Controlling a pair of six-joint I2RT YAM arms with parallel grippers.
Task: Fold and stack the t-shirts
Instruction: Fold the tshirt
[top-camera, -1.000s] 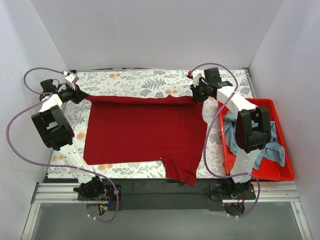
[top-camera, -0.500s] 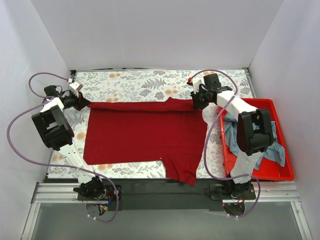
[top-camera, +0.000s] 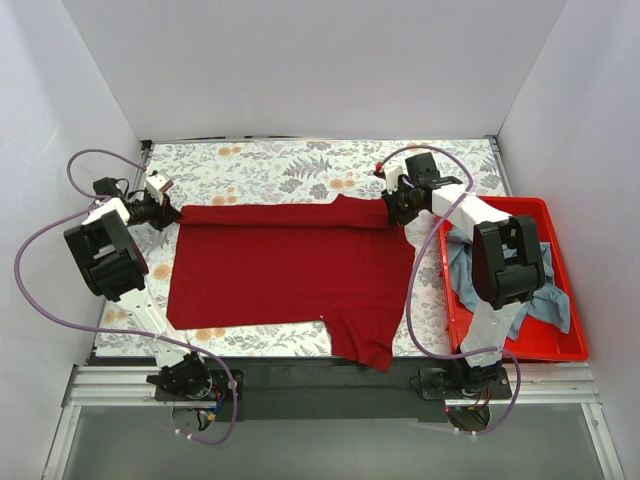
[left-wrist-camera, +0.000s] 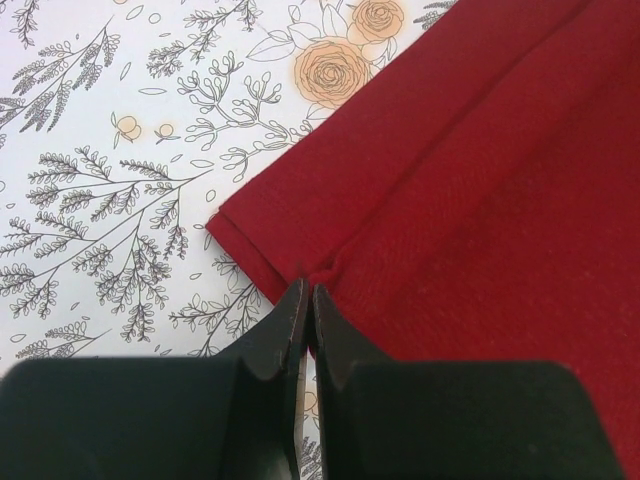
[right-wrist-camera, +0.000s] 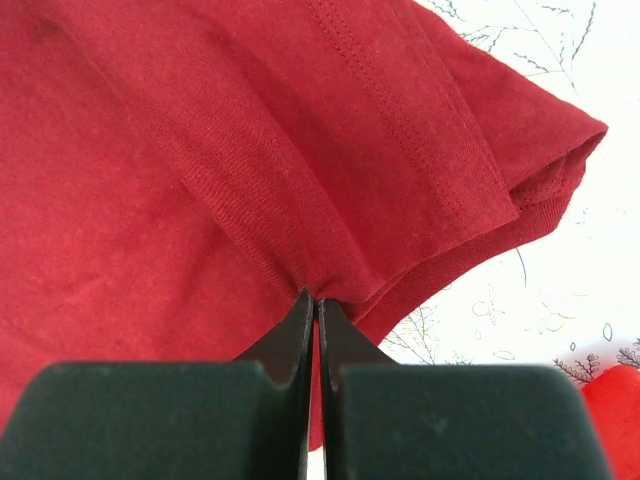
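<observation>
The dark red t-shirt (top-camera: 290, 265) lies spread on the flowered table, its far edge folded over toward the front. My left gripper (top-camera: 172, 212) is shut on the shirt's far left corner (left-wrist-camera: 300, 262). My right gripper (top-camera: 392, 208) is shut on the far right edge by the sleeve (right-wrist-camera: 470, 150). Both hold the cloth low over the table. The grey-blue t-shirt (top-camera: 545, 300) lies crumpled in the red bin (top-camera: 480, 345) at the right, partly hidden by my right arm.
The flowered tablecloth (top-camera: 280, 165) shows behind the shirt and along its left side. One sleeve hangs over the table's front edge (top-camera: 365, 350). White walls close in the back and both sides. Purple cables loop beside each arm.
Both grippers have drawn the shirt's far edge toward the front, making the fold wider. The left gripper has moved nearer, the right one slightly nearer.
</observation>
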